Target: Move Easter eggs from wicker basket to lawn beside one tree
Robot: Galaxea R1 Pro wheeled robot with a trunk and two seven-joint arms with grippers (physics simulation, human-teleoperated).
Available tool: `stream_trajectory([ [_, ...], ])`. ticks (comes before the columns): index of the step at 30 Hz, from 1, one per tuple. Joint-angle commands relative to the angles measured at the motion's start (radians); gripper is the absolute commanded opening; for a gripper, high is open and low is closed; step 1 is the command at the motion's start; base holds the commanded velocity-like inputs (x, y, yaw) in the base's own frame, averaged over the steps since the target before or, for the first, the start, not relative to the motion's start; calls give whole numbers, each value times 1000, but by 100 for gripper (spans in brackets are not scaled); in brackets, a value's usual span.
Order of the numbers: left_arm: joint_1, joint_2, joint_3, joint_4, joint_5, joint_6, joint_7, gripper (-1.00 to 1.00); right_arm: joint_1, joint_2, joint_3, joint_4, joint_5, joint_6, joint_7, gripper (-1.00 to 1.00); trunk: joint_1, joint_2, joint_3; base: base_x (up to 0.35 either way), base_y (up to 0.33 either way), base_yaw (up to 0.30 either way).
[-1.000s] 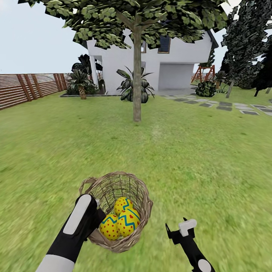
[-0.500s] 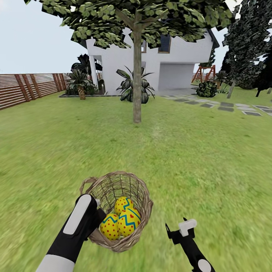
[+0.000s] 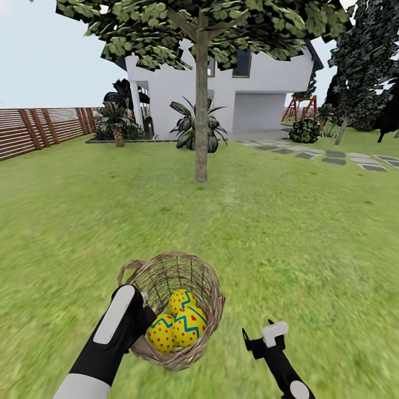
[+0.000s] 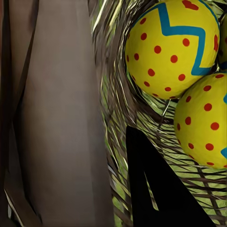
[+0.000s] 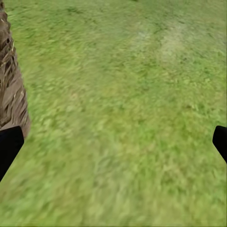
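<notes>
Wicker basket gripped at its near-left rim by left hand, held above lawn. Basket wall pinched between that hand's dark fingers, seen close up in left wrist view. Three Easter eggs nestled together inside, just beside left hand, touching one another: yellow, red-dotted, blue zigzags. Right hand a little to the right of basket, apart from it, fingers spread wide with nothing between them, over bare grass. Basket's woven side just beside one right fingertip in right wrist view. Farther ahead of both hands, well apart, tree with straight grey-brown trunk and broad leafy crown. Beyond it, white house, palms, slatted wooden fence off left, stone path and red playset off right.
</notes>
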Motion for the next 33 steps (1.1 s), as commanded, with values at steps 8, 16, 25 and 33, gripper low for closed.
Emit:
stream_trajectory([
  [8, -1, 0, 0, 0, 0, 5, -8, -100, 0, 0, 1, 3, 0, 1, 0, 100, 0, 0, 0, 330, 0, 0],
  [16, 0, 0, -1, 0, 0, 5, -11, -100, 0, 0, -1, 3, 2, 1, 1, 100, 0, 0, 0, 330, 0, 0],
  [25, 0, 0, -1, 0, -1, 5, -11, -100, 0, 0, -1, 3, -1, 2, 0, 100, 0, 0, 0, 330, 0, 0],
  [33, 0, -2, -1, 0, -1, 5, -11, -100, 0, 0, 0, 2, -3, 0, 0, 100, 0, 0, 0, 330, 0, 0],
])
